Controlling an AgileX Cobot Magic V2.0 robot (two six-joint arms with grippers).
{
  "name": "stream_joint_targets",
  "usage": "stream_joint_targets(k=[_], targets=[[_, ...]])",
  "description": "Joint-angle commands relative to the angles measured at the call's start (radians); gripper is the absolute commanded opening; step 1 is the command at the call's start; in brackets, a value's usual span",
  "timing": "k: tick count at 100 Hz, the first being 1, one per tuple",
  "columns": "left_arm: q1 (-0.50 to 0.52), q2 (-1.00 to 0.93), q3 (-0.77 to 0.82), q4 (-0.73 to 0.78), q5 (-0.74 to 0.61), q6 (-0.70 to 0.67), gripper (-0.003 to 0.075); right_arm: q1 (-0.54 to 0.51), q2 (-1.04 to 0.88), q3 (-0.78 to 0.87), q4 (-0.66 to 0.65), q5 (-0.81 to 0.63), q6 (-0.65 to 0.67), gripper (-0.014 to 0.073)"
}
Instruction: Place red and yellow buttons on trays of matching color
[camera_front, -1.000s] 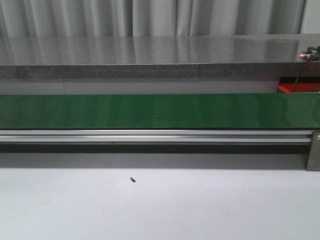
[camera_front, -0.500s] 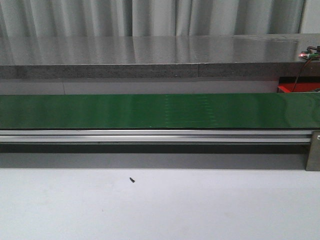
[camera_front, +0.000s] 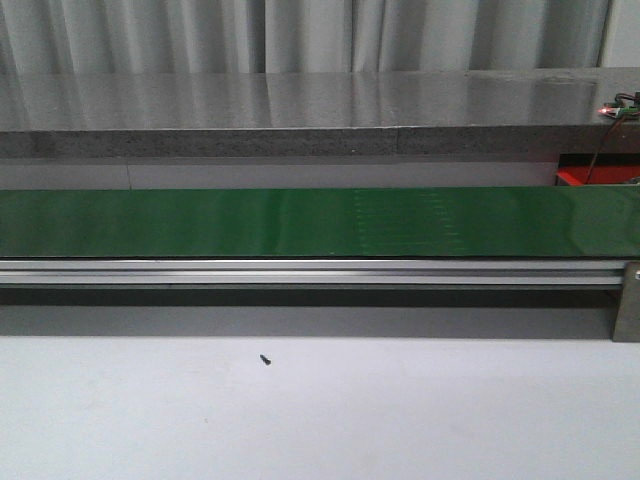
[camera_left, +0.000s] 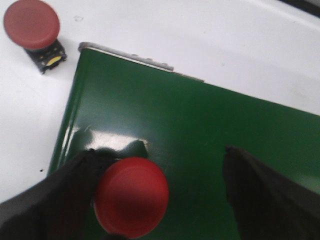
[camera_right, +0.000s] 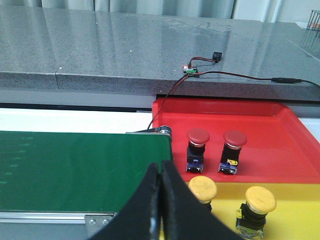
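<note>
A round red push button (camera_left: 131, 196) is seen between the spread left gripper (camera_left: 165, 200) fingers above the green conveyor belt (camera_left: 200, 130); the right gripper (camera_right: 161, 200) is pressed closed, empty.

Black, tapered fingers (camera_left: 260, 195) — seemingly matte
</note>
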Motion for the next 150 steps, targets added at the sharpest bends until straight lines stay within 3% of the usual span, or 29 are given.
stream_joint_targets(k=[1, 22, 54, 121, 150], targets=[[-0.004, -0.069, -0.03, -0.094, -0.044, 0.019, 0.053, 0.0, 0.003, -0.026, -0.005, -0.086, -0.001, -0.0123], [0.004, -0.098, -0.03, -0.104, -0.141, 0.016, 0.0529, 0.0, 0.003, -0.026, -0.005, -0.086, -0.001, -0.0123], [0.031, -0.029, -0.03, -0.015, -0.292, -0.188, 0.0522, 0.0, 0.003, -0.026, -0.005, -0.086, -0.001, -0.0123], [0.031, 0.302, -0.299, 0.029, -0.229, -0.374, 0.0514, 0.0, 0.003, -0.026, -0.005, -0.086, -0.001, -0.0123], [0.031, 0.348, -0.309, 0.035, -0.277, -0.409, 0.0514, 0.0, 0.003, -0.026, -0.005, -0.086, -0.001, -0.0123]])
